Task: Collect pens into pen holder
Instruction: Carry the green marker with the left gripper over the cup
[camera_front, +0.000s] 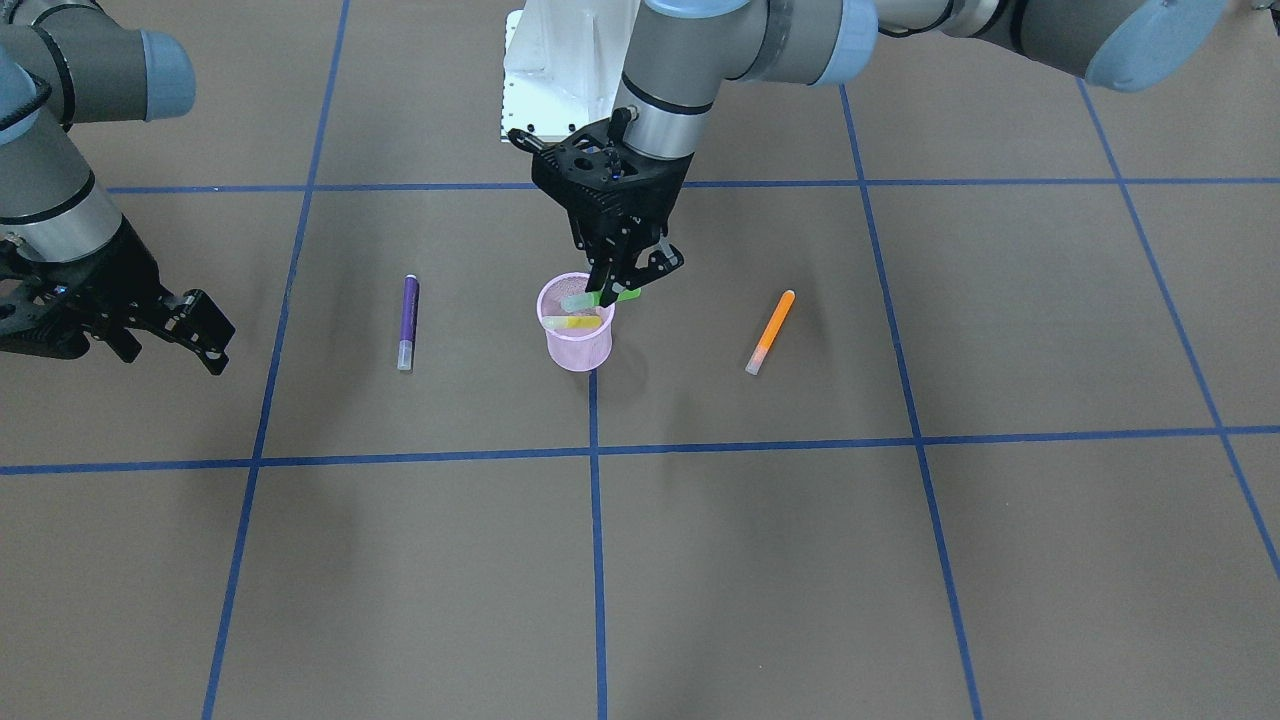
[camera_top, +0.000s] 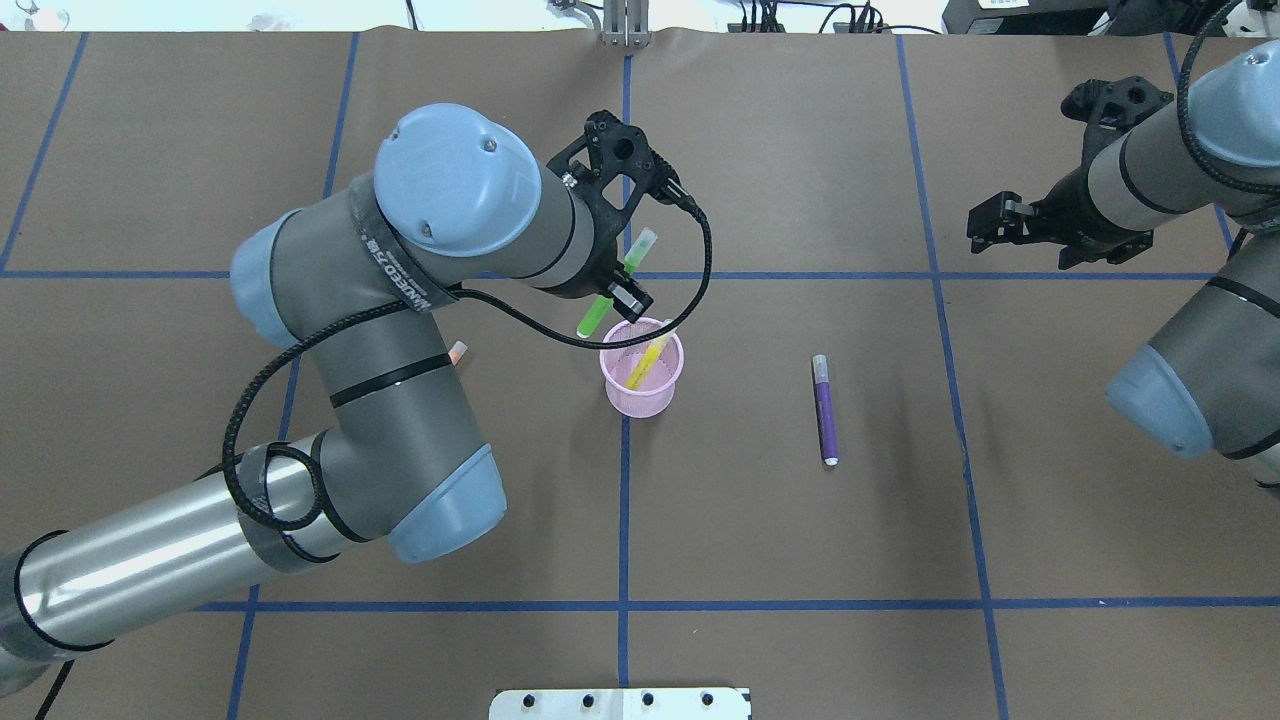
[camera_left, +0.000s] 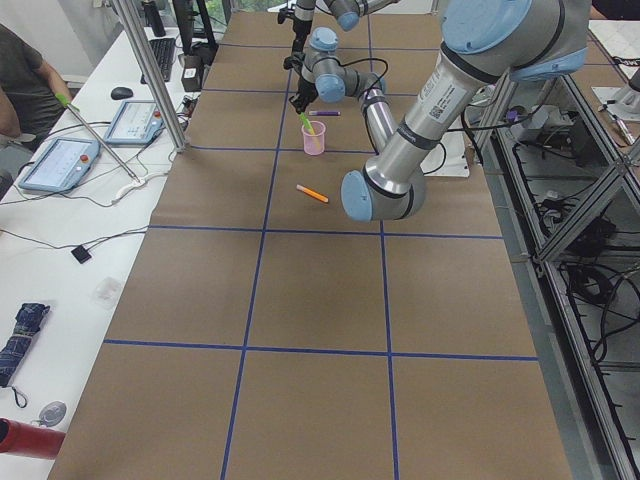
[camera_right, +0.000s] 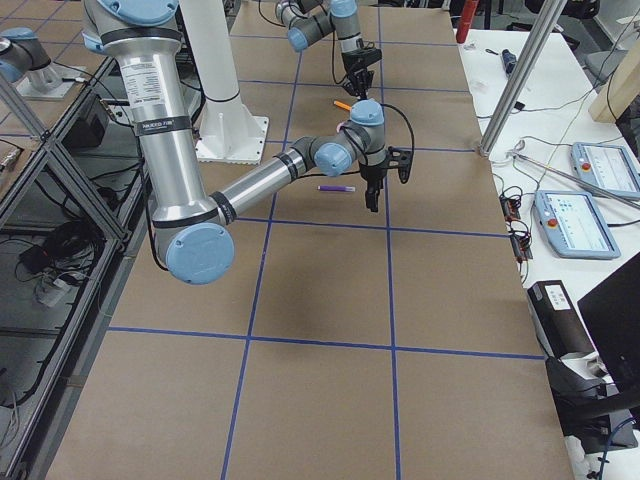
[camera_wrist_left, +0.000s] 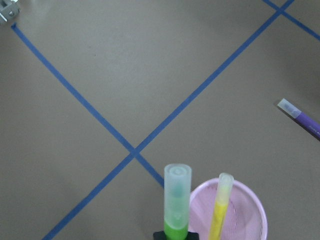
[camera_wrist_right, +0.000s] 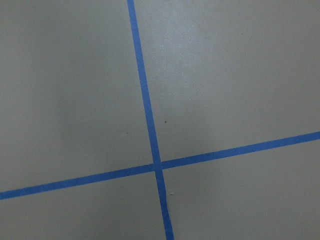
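The green pen (camera_wrist_left: 177, 200) is clamped across its barrel by the left gripper (camera_front: 628, 280). It hangs tilted just over the cup's rim, not yet inside, and we cannot tell whether it touches the mesh. We judge these pens to be light, stiff plastic sticks with smooth round barrels. That makes them easy to lift, but they could roll on the table or swivel between two fingers. We think the best hold is across the coloured barrel near the middle, not on the pale cap, which might slide or pull off. The cup (camera_front: 580, 352) stands upright near the table's middle, on a single tape line. We take the thin pink mesh to be light enough to tip if a pen pushes sideways on its rim. We count four pens. The green one is in the grip, and the yellow pen (camera_top: 650, 360) leans inside the cup. The purple pen (camera_front: 408, 320) lies flat on the robot's right of the cup, and the orange pen (camera_front: 771, 331) lies flat on its left. Both are well apart from the cup, so two remain to be collected. There is one cup. The right gripper (camera_front: 175, 350) hovers far out over the table (camera_front: 800, 560) with its fingers spread and nothing between them.
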